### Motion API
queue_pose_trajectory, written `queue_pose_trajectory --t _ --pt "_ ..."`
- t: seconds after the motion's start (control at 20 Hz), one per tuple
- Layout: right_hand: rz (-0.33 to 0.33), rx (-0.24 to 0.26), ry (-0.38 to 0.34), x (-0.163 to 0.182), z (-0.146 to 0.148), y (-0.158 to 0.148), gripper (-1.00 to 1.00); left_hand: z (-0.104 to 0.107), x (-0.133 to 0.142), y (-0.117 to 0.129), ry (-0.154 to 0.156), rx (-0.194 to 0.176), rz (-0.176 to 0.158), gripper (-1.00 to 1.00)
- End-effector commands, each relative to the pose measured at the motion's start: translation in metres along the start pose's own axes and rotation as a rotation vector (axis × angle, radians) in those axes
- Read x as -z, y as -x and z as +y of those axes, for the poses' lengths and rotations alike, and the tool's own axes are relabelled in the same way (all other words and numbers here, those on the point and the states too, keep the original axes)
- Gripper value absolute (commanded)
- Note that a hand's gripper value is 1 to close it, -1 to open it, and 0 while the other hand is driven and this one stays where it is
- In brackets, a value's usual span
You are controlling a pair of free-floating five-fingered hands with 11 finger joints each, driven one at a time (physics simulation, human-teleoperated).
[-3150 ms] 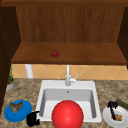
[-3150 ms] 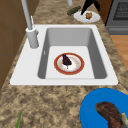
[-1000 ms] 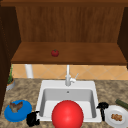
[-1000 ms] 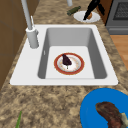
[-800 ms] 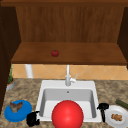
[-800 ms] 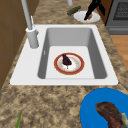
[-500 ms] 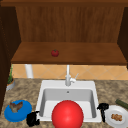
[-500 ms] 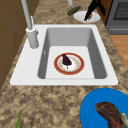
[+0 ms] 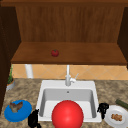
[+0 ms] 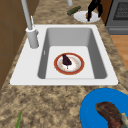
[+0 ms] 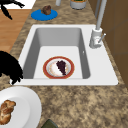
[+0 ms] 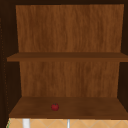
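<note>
Two hands low in front view. Right hand (image 9: 102, 109) at lower right, over sink (image 9: 93, 86) right rim, just beside white plate (image 9: 110, 120); fingers point down, relaxed, gripping nothing. Left hand (image 9: 33, 119) at lower left, between blue plate (image 9: 23, 113) and sink corner; finger state unclear. Basin centre: rimmed dish (image 10: 80, 65).
</note>
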Motion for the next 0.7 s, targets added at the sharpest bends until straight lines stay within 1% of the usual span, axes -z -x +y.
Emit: queue_pose_trajectory --t 0.0,0.1,0.2,0.4,0.45,0.5,0.55,0.6,0.65 --pt "0.000 0.000 0.000 0.000 0.000 0.000 0.00 -0.001 0.002 -0.007 0.130 -0.010 0.004 -1.00" --pt "0.000 0.002 0.001 0.000 0.000 0.000 0.00 -0.001 0.002 -0.013 0.147 -0.028 0.006 -1.00" --pt "0.001 0.003 0.002 0.000 0.000 0.000 0.00 -0.001 0.002 -0.018 0.161 -0.038 0.010 -1.00" --pt "0.001 0.005 0.004 0.000 0.000 0.000 0.00 -0.002 0.003 -0.026 0.184 -0.043 0.015 -1.00" --pt "0.001 0.005 0.004 0.000 0.000 0.000 0.00 -0.002 0.003 -0.026 0.191 -0.047 0.020 -1.00" --pt "0.001 0.005 0.004 0.000 0.000 0.000 0.00 -0.003 0.004 -0.027 0.192 -0.046 0.033 -1.00" --pt "0.001 0.006 0.004 0.000 0.000 0.000 0.00 -0.006 0.004 -0.027 0.190 -0.043 0.039 -1.00" --pt "0.001 0.006 0.005 0.000 0.000 0.000 0.00 -0.010 0.007 -0.025 0.170 -0.039 0.038 -1.00" --pt "0.002 0.006 0.005 0.000 0.000 0.000 0.00 -0.007 0.007 -0.024 0.127 -0.036 0.025 -1.00"
